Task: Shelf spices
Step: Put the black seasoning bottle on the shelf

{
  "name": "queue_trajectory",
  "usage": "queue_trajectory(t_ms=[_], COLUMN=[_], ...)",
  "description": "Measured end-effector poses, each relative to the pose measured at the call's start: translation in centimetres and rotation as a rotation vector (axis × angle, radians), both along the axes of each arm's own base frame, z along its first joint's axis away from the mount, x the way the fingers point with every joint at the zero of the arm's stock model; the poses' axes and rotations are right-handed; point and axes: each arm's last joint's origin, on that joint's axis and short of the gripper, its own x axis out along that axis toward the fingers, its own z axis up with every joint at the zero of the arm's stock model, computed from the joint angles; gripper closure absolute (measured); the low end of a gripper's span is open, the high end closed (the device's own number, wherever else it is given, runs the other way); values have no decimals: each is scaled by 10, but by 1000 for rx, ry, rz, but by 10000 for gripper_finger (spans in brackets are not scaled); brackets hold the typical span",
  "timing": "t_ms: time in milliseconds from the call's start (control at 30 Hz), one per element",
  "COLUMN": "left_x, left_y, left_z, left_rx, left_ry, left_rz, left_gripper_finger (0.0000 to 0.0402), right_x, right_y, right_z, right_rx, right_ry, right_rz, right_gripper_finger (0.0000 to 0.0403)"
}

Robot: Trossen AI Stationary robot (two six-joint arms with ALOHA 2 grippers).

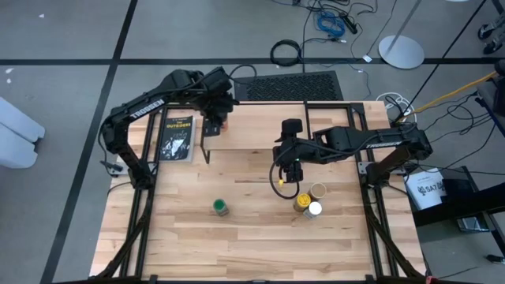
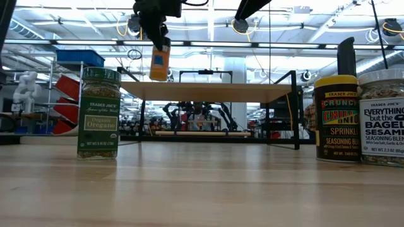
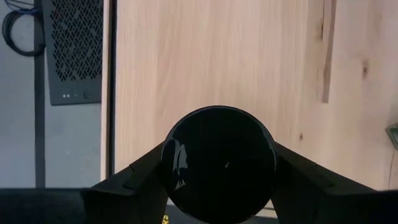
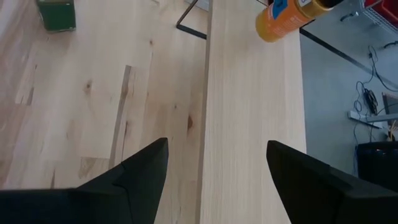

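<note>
1. Over the far-left end of the shelf (image 1: 272, 126), my left gripper (image 1: 216, 118) holds the dark-lidded orange jar (image 2: 160, 62) in the air, clamped at its top.
2. From table height that jar hangs just above the plank, its base not touching the wood.
3. My left wrist camera looks straight down on the round dark lid (image 3: 219, 163), with one of my fingers (image 3: 134, 182) pressed to each side of it and the pale plank beneath.
4. My right gripper (image 1: 293, 167) hovers over the tabletop (image 1: 237, 244) just near of the shelf's middle, its two fingers (image 4: 140, 168) spread wide with nothing between them.
5. Past those fingers my right wrist camera shows the long plank running away, and the orange jar (image 4: 292, 15) held above its far end.
6. The green-lidded jar (image 1: 220, 207) stands upright by itself on the table, near and left of the centre, well apart from the shelf.
7. Three more jars stand close together to the near right, just beyond my right gripper: the yellow-lidded jar (image 1: 301, 203), the white-lidded jar (image 1: 315, 209) and the tan-lidded jar (image 1: 319, 191).
8. A flat black book (image 1: 177, 136) lies at the far left of the table, beside the shelf's left end and under my left arm.
9. No jar rests on the plank top.
</note>
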Motion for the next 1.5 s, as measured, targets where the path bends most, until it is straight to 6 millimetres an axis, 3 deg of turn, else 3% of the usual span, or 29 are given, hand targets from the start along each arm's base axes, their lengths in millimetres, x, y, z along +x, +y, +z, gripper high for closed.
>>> queue_trajectory(t_ms=[500, 833, 1267, 1500], left_x=[3, 2, 3, 4], left_y=[9, 10, 9, 2], left_z=[-23, -24, -23, -18], left_rx=[-36, -42, 0, 66], left_ry=[7, 11, 20, 29], left_rz=[11, 23, 86, 85], left_gripper_finger=[175, 174, 79, 66], right_x=[-3, -6, -6, -6], right_y=[0, -1, 1, 2], right_z=[-2, -4, -5, -5], right_rx=[25, 39, 88, 114], right_ry=[25, 48, 47, 51], right_rz=[-39, -63, -52, -34], right_gripper_finger=[142, 142, 142, 142])
